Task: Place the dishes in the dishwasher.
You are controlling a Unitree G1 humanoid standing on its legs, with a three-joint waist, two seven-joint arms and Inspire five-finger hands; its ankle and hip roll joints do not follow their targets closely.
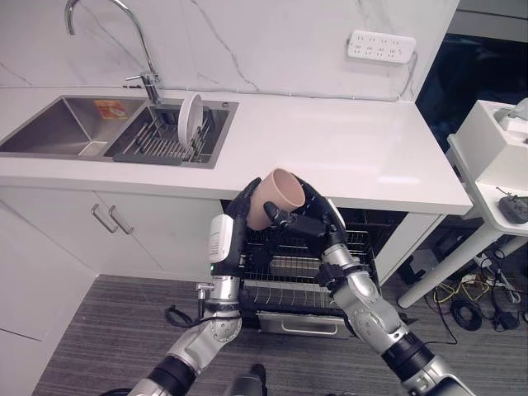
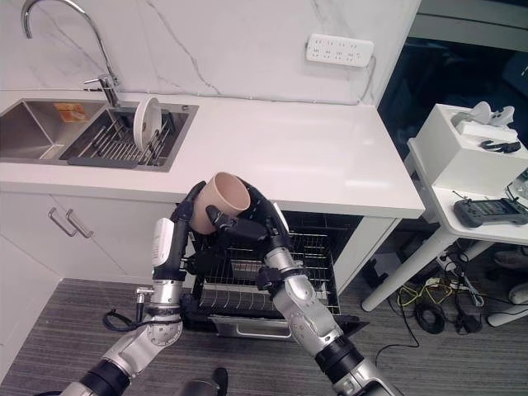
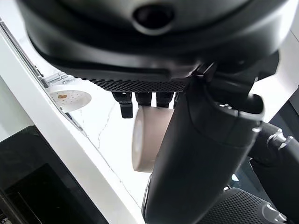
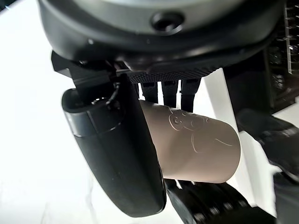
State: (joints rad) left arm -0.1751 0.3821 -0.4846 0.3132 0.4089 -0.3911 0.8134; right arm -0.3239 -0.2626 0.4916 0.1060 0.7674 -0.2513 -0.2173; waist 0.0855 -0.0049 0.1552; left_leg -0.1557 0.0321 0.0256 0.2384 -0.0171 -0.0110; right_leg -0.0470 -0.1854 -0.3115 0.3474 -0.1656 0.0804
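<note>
A white countertop point(image 1: 346, 140) spans the scene above an open dishwasher rack point(image 1: 289, 264). Over the rack, the left hand point(image 1: 235, 219) and right hand point(image 1: 309, 216) both curl around a tan cup point(image 1: 274, 196), held tilted. Uneven release between the hands could drop it onto the wires.

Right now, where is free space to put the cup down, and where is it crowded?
The white countertop is bare between the sink and its right end. The drying rack holds a white plate. The dishwasher rack below looks open, but both hands, left hand and right hand, crowd above it around the tan cup.
</note>
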